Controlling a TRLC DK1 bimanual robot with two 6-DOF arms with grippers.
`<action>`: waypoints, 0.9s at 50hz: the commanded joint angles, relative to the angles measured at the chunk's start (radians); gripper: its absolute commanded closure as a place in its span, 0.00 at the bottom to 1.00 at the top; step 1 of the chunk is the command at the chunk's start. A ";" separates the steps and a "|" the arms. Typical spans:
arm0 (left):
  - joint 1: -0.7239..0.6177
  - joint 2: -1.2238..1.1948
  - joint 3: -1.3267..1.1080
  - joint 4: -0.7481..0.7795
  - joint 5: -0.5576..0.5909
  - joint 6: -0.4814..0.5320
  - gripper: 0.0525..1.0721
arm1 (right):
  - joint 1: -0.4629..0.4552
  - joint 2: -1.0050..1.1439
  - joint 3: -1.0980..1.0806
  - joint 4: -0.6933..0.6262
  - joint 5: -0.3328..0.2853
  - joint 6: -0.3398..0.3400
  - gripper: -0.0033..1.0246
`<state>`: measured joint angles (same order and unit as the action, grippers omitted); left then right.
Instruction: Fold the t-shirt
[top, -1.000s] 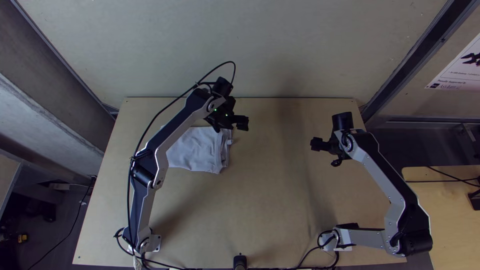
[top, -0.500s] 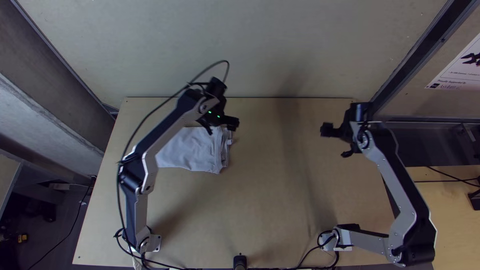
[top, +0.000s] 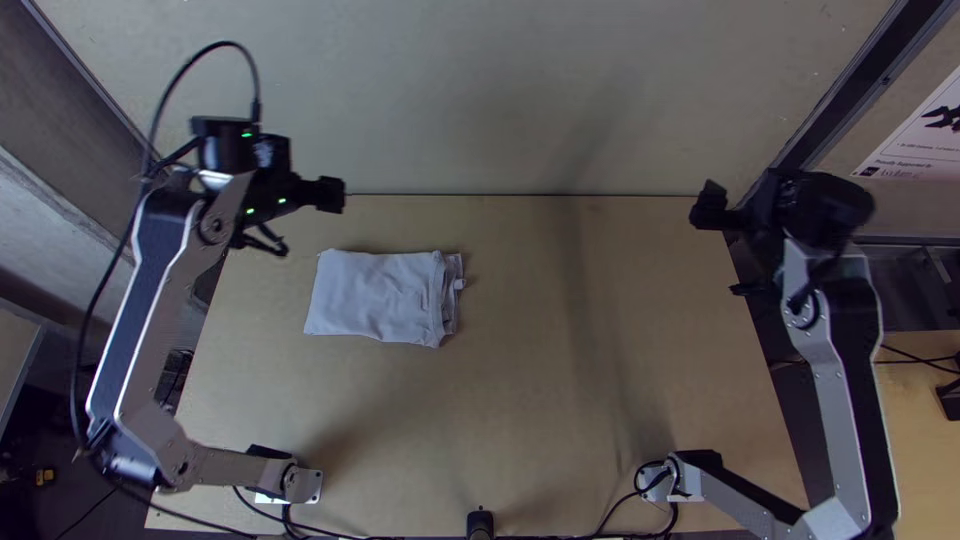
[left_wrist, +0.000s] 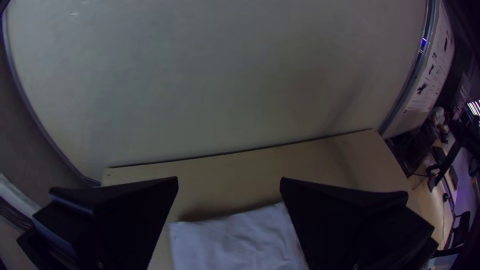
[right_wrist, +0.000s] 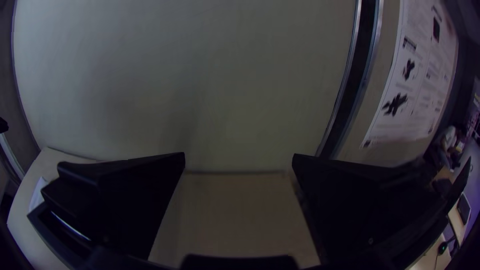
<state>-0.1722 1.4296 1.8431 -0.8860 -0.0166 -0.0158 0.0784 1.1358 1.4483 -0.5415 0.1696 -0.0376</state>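
So the setup is a plain pale grey wall (top: 480, 110) running along the far edge of a light wooden table (top: 540, 420), seen from high up.

Starting on the left, the left arm's gripper with two wide flat black fingers (left_wrist: 229, 178) is up around the table's far left corner, off to the side of the cloth. Its fingers are spread wide with nothing pinched in them.

Next along is the light grey-white fabric t-shirt (top: 375, 295), lying on the table left of the middle, closer to the far edge than the near one. It's folded down to a compact, roughly rectangular packet. The side facing the table's right edge looks a bit messy: a few layers stepped rather than lined up, plus a tiny bit poking out. The rest lies pretty flat with some soft wrinkles. Couldn't tell you how many folds are in it.

Over on the right, the right arm's matching black gripper (right_wrist: 239, 154) is by the far right corner, well apart from the shirt, also wide apart and holding nothing. Past that there's a white printed poster (top: 915, 140).

My read: the folding is basically done, and this is the clearing-out step. Next I'd just park both arms and leave the shirt alone. If you're picky, tidy those uneven layers, but go gently, since snagging only the top one could open the fold back up.
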 joint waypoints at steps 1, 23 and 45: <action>0.063 -0.127 -0.093 0.058 -0.003 0.068 0.04 | 0.008 -0.064 0.047 0.038 0.011 -0.048 0.04; 0.226 -0.652 -0.527 0.386 -0.003 0.106 0.04 | 0.031 -0.398 -0.112 0.138 0.011 -0.130 0.04; 0.283 -1.255 -0.990 0.521 -0.003 0.062 0.04 | 0.136 -0.939 -0.529 0.215 0.008 -0.154 0.04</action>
<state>0.0822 0.2707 0.9085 -0.3927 -0.0193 0.0677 0.1970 0.3042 0.9924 -0.3519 0.1696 -0.1703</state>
